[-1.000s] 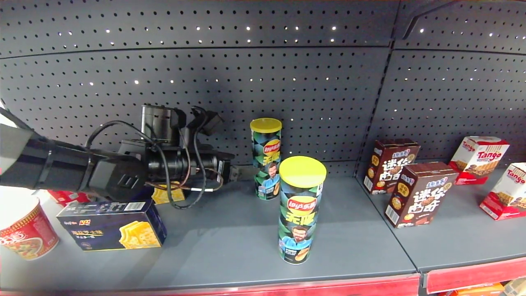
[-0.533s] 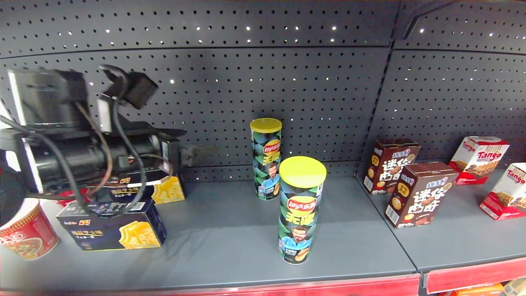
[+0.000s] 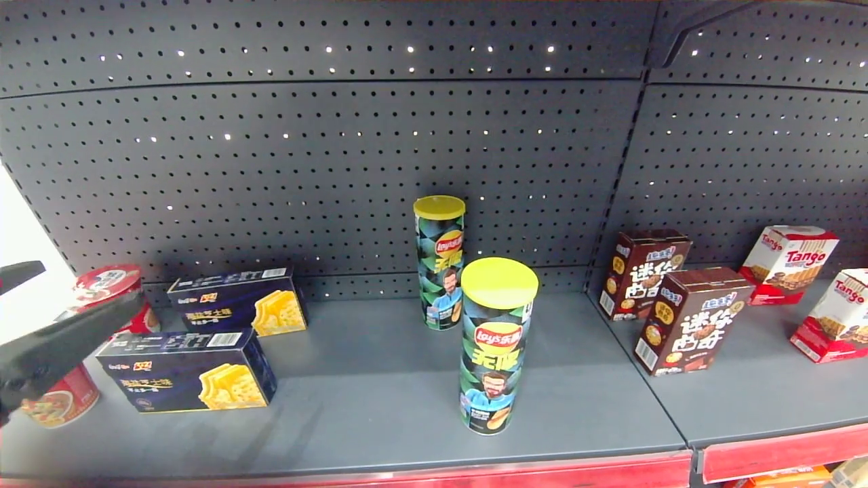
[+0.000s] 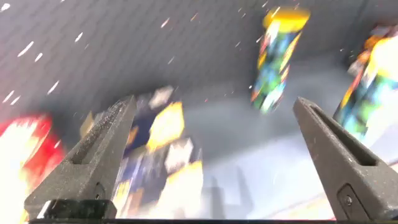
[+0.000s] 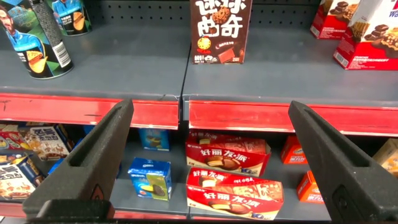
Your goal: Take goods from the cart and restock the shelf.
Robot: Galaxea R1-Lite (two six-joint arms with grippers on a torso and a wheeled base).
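Head view: front chip can point(image 3: 497, 346) upright

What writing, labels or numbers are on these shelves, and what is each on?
Chip cans: a round logo and big characters; fine print too small.
Brown boxes: large white characters.
White-and-red boxes: one red word.
Blue boxes: small yellow characters, a white barcode label.
Red cups: print too blurred.
Red boxes below: large characters.
No price or number is legible.
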